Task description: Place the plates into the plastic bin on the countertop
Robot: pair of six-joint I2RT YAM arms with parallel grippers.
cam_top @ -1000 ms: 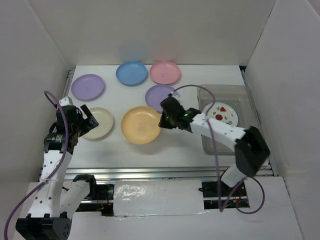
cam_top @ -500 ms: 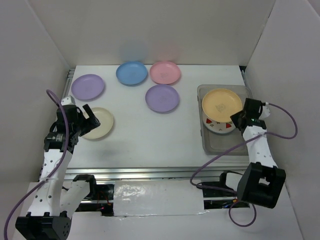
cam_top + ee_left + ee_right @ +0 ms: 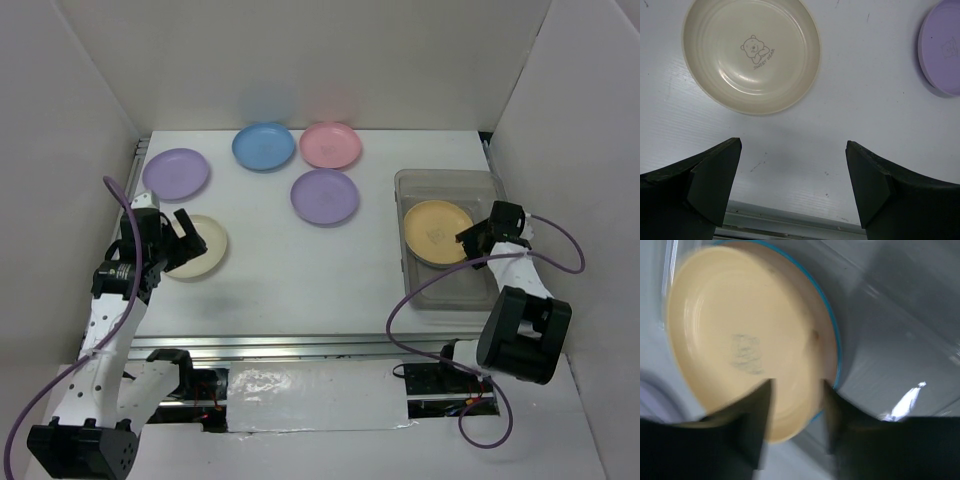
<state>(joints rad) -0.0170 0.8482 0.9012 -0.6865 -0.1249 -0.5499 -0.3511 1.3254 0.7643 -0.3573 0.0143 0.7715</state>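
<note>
One cream plate (image 3: 751, 55) shows its bear print (image 3: 757, 49) only wrist-side.

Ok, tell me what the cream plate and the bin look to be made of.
Cream plate: probably plastic, smooth with a soft sheen. It has moulded rings and a printed bear on its face.
Bin: probably translucent grey plastic with a glossy finish. Its walls are see-through, with rounded corners, and bright glints show in the right wrist view.

R wrist cam: whole frame motion-blurred. Yellow-orange plate (image 3: 747, 340) print unreadable; plate beneath (image 3: 835, 342) hidden bar a crescent of face and blue rim from top round to lower right; right gripper (image 3: 797, 390) hold on rim can't be told. L wrist cam: purple plate (image 3: 942, 47) cut off at 2 o'clock.
</note>
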